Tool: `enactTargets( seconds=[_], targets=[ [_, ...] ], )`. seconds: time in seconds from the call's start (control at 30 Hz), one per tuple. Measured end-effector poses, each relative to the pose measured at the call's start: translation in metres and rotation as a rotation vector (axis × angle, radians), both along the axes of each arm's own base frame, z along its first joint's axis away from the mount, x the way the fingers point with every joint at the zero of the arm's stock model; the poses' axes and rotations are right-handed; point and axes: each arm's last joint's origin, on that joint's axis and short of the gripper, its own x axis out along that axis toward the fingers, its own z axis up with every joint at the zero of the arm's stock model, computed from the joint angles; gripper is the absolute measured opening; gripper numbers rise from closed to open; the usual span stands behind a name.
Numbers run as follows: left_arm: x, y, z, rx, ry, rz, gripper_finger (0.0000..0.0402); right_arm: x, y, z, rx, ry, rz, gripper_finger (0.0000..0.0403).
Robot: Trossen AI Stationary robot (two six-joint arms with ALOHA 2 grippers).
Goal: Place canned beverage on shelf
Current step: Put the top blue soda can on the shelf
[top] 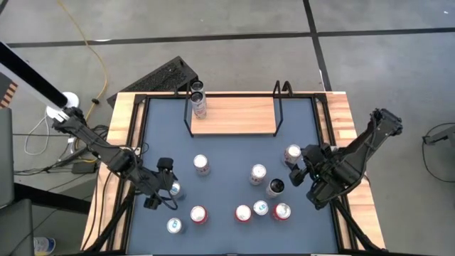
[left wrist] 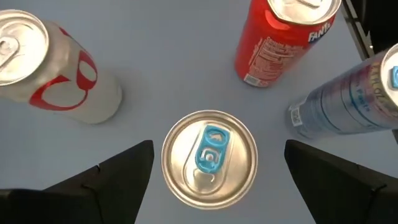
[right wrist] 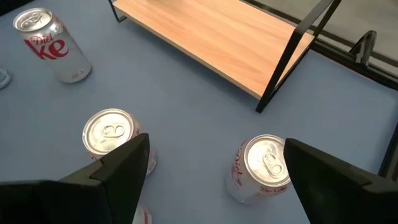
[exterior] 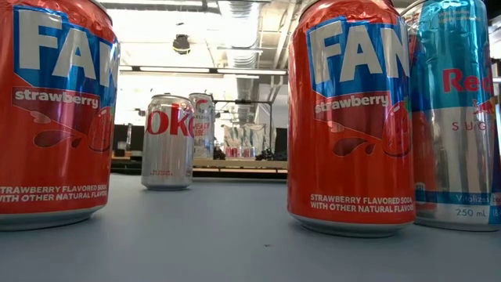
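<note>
The shelf (top: 233, 116), a light-wood board with black rod uprights, stands at the table's far side. Two cans (top: 198, 99) are at its left end. My left gripper (left wrist: 217, 149) is open above an upright silver can with a blue tab (left wrist: 210, 157), one finger on either side, not touching it; in the high view this can (top: 175, 189) is at the table's left. My right gripper (right wrist: 216, 142) is open and empty at the table's right (top: 302, 169), above a Diet Coke can (right wrist: 261, 168). The shelf also shows in the right wrist view (right wrist: 217, 37).
Several upright cans stand about the blue table: a Diet Coke (top: 201, 165), one (top: 257, 174) by my right gripper's finger, a dark can (top: 276, 187), and a near row (top: 243, 212). In the low view, Fanta cans (exterior: 352, 117) and a Red Bull can (exterior: 462, 117) stand close.
</note>
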Motion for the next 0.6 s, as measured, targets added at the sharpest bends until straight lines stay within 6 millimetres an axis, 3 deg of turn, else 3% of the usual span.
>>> enactTargets(
  seconds=[0.23, 0.43, 0.6],
  targets=[
    [-0.001, 0.001, -0.002, 0.032, 0.007, -0.004, 0.0352, 0.000, 0.001, 0.000, 0.022, 0.005, -0.001, 0.0352],
    [-0.002, 0.001, -0.024, 0.019, 0.012, -0.020, 0.0352, 0.001, 0.001, -0.001, 0.024, 0.003, -0.001, 0.0352],
    [0.000, 0.005, -0.028, 0.032, -0.001, -0.001, 0.0349, 0.002, 0.002, -0.001, 0.037, -0.008, -0.001, 0.0352]
  ],
)
